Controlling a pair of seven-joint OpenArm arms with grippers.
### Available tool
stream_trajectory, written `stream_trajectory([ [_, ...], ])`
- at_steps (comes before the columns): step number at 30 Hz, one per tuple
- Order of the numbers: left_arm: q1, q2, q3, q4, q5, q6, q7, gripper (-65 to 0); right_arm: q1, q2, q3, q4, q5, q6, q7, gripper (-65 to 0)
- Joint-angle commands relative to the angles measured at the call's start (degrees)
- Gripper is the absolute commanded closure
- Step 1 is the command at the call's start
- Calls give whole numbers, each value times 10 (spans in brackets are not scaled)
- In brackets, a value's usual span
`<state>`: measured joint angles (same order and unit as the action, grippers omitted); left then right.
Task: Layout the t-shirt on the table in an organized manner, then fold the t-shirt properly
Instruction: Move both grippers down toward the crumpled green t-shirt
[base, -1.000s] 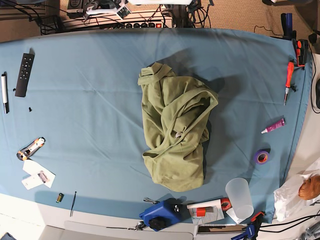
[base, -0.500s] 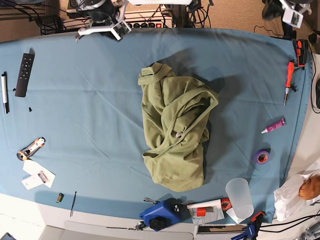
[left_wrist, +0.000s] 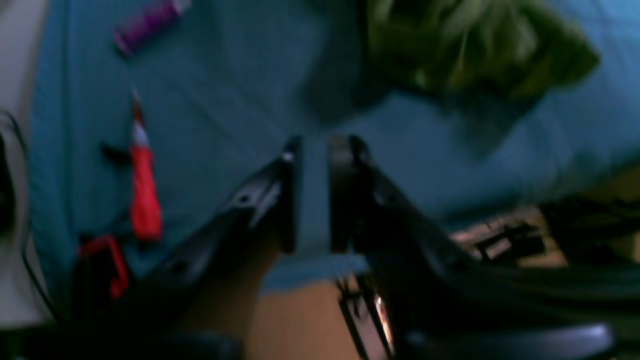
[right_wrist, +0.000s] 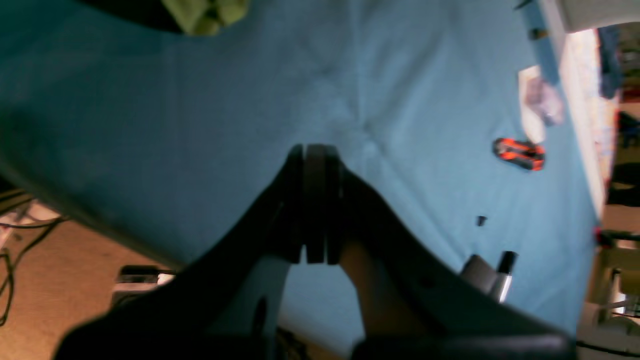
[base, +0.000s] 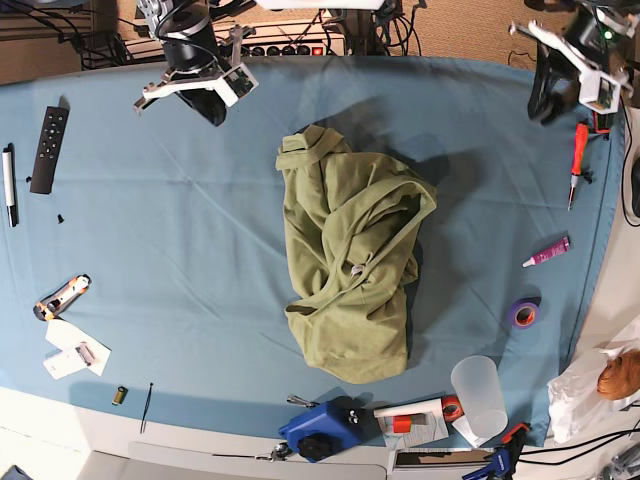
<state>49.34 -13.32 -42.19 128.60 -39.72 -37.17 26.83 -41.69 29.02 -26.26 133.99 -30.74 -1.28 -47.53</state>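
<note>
A: Where's the t-shirt?

B: Crumpled heap mid-table, collar end toward the far edge, hem end toward the near edge. Nobody's holding it.

A: Left fingers?

B: Over the far edge of the table at base view's right, well apart from the shirt. Left wrist view is blurry, but there's a narrow gap between the two pads with blue cloth showing through. Nothing held. Shirt sits ahead of the tips and off to the right in that view.

A: Right fingers?

B: Over the far edge at base view's left, also well apart from the shirt. Pads pressed together, no gap, nothing between them. Only a scrap of the shirt shows at the top edge of the right wrist view, ahead and left of the tips.

A: Clutter near either?

B: Red screwdriver on the table just beside the left arm, purple tube farther along that side. Remote and orange-black knife off on the right arm's side. None touch the shirt.
</note>
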Motion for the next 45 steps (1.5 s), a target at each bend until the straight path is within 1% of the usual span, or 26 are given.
stream_trajectory([
  [1,-4,-3,-4,9,-10,2,-17,-141,-2,2,1,10,-10,-3,10,0],
  [2,-13,-3,-4,9,-10,10,-17,-141,-2,0,1,10,-10,-3,10,-43],
  [5,-32,-3,-3,9,-8,43,-18,-154,-2,-12,1,10,-10,-3,10,-242],
  [6,-37,-3,-3,9,-7,50,-18,-172,-2,-17,1,10,-10,-3,10,-287],
  [7,-38,-3,-3,9,-6,53,-18,-194,0,-23,1,10,-10,-3,11,-302],
  [9,-43,-3,-3,9,-6,52,-18,-242,13,-33,1,10,2,-3,9,-302],
  [10,-46,-3,-3,9,-6,51,-18,-264,25,-35,1,10,19,-3,8,-302],
  [12,-50,-3,-3,8,-6,50,-18,-292,54,-35,1,10,70,-3,7,-302],
  [13,-53,-3,-3,8,-6,47,-18,-294,68,-35,1,10,94,-1,7,-301],
  [17,-61,-3,-3,8,6,42,-18,-294,116,-40,1,0,161,52,12,-301],
  [21,-60,-3,-3,8,9,41,-18,-294,151,-51,1,-57,166,88,29,-301],
  [23,-62,-3,-3,8,9,41,-18,-294,167,-54,1,-77,166,110,34,-301],
  [24,-65,-3,-3,8,9,42,-18,-294,176,-54,1,-84,169,127,34,-301],
  [27,-71,-3,-3,8,9,42,-18,-294,194,-54,0,-101,202,177,35,-301],
  [28,-73,-3,-3,8,9,41,-18,-294,199,-54,1,-108,210,191,37,-301],
  [29,-76,-3,-3,8,9,42,-18,-294,203,-54,0,-114,213,199,38,-301],
  [32,-76,-3,-3,8,9,42,-18,-294,216,-54,0,-132,213,202,44,-301],
  [34,-76,-3,-3,8,9,42,-18,-294,229,-54,0,-150,213,213,51,-301],
  [36,-76,-3,-3,8,9,42,-18,-294,243,-54,0,-170,215,217,62,-301],
  [40,-93,-3,-3,8,9,41,-18,-294,275,-54,0,-201,247,236,64,-301],
  [44,-118,-4,-1,6,9,41,-18,-294,292,-54,0,-205,255,235,69,-300],
  [45,-123,-4,5,6,10,41,-18,-294,294,-54,0,-205,257,235,72,-289],
])
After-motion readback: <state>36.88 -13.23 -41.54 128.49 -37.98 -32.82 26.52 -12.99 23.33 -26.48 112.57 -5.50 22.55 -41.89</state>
